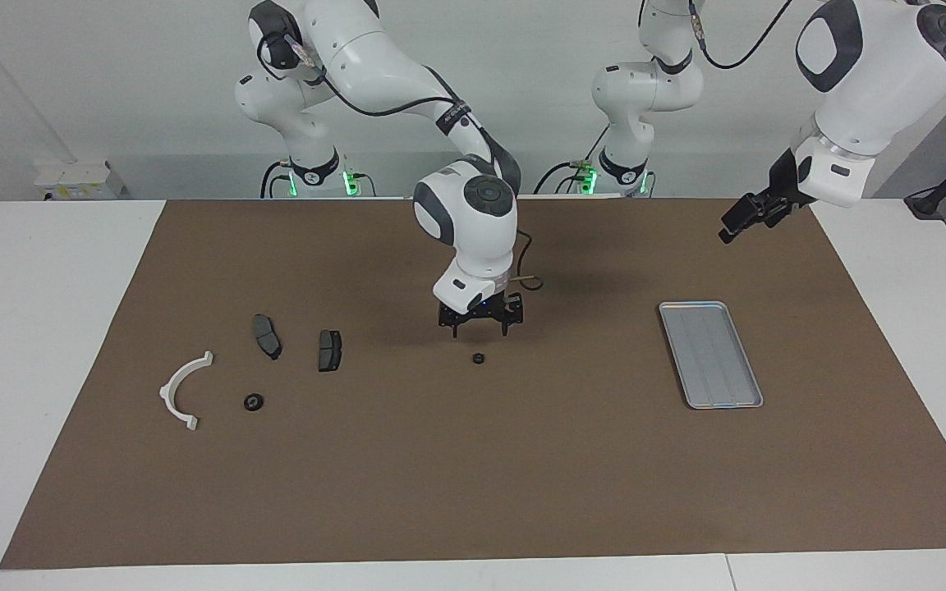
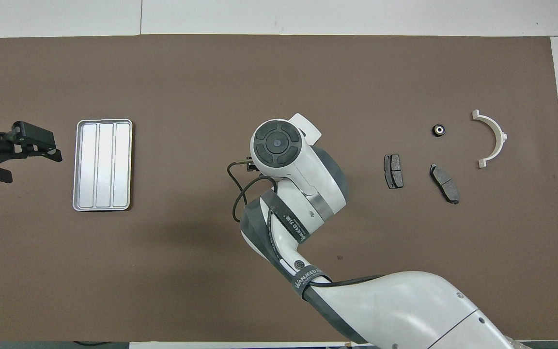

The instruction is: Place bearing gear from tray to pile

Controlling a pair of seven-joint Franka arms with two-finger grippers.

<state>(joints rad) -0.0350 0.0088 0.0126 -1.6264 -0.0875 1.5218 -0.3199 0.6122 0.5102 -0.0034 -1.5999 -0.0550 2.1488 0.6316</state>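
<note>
A small black bearing gear [image 1: 479, 358] lies on the brown mat in the middle of the table, apart from the tray. My right gripper [image 1: 479, 331] hangs open just above it, fingertips pointing down, not touching; in the overhead view the right wrist hides both. The silver ridged tray [image 1: 711, 353] [image 2: 102, 165] sits toward the left arm's end with nothing in it. My left gripper [image 1: 732, 228] [image 2: 29, 162] waits open in the air beside the tray. The pile holds a white half-ring bracket [image 1: 184, 390] [image 2: 492, 138], two dark brake pads [image 1: 267, 335] [image 1: 329, 350] and another bearing gear [image 1: 253, 402] [image 2: 438, 130].
The brown mat [image 1: 473, 492] covers most of the white table. The right arm's forearm [image 2: 308, 228] stretches over the mat from the robots' edge to the middle. Bare mat lies between the middle gear and the pile.
</note>
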